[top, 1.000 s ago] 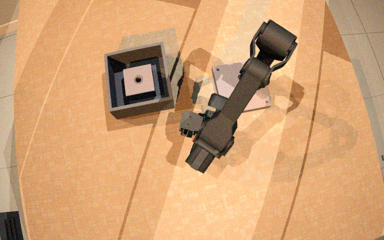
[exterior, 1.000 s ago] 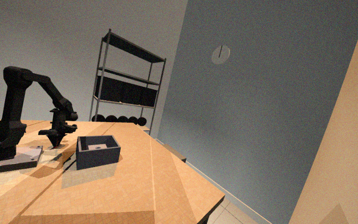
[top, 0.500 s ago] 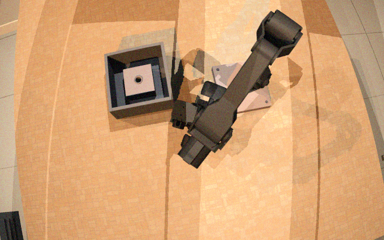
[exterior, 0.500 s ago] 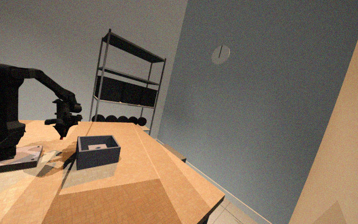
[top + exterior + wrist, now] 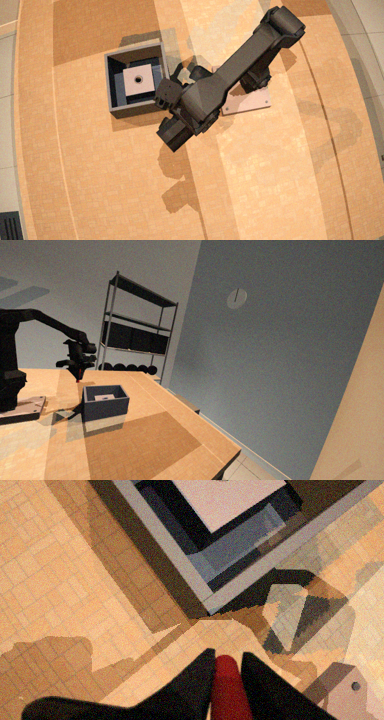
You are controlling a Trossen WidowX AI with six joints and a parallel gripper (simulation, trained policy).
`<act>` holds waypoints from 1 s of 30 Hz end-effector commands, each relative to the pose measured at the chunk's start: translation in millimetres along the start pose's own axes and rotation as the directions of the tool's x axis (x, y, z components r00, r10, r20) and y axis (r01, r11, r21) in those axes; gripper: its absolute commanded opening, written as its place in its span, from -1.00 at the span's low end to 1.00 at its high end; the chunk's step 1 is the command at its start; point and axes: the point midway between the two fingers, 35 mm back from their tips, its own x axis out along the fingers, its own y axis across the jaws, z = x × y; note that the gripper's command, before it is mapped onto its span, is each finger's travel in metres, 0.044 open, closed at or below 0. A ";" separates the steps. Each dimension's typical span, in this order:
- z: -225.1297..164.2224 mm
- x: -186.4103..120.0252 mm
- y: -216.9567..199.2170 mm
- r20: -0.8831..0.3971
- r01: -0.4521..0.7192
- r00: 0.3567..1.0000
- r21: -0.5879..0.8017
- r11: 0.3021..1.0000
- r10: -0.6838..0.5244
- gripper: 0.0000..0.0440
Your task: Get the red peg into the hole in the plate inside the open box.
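Wood-patterned table under patchy light and shadow; grey-blue wall behind it in the exterior view. Gripper is closed on the red peg, one finger each side in the wrist view. Top view hides peg and fingertips under the arm; exterior shows only a thin red strip and the tip below the fingers.

Peg sits at bottom centre of the wrist frame, rounded end toward the box. Exterior: long axis close to upright, tip down, slight lean. It's outside the box, above table level, left of centre in that frame.

Open box: upper left in top, lower left in exterior, upper part of wrist. Pale plate is inside. Top view shows the hole whole and dark; wrist crops it at the upper edge. Box wall stands between peg and plate. In top view, arm parts overlap the box's right-hand side.

Arm base plate: right of the box in top, far left in exterior. Exterior alone shows the shelf rack and round wall disc.

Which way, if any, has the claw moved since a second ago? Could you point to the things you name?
Yes: in the exterior view the claw (image 5: 79, 378) (image 5: 227, 658) has risen, now above the box's (image 5: 106, 401) (image 5: 165, 547) rim.
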 end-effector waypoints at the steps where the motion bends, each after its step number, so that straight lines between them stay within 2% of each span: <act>1: 19.9 0.5 -1.7 0.017 -0.007 1.000 0.055 0.998 0.006 -1.00; 16: 80.5 33.9 -6.2 0.022 -0.005 1.000 0.187 0.982 0.001 -1.00; 30: 124.8 78.8 -7.0 -0.004 -0.042 0.999 0.170 0.985 0.043 -1.00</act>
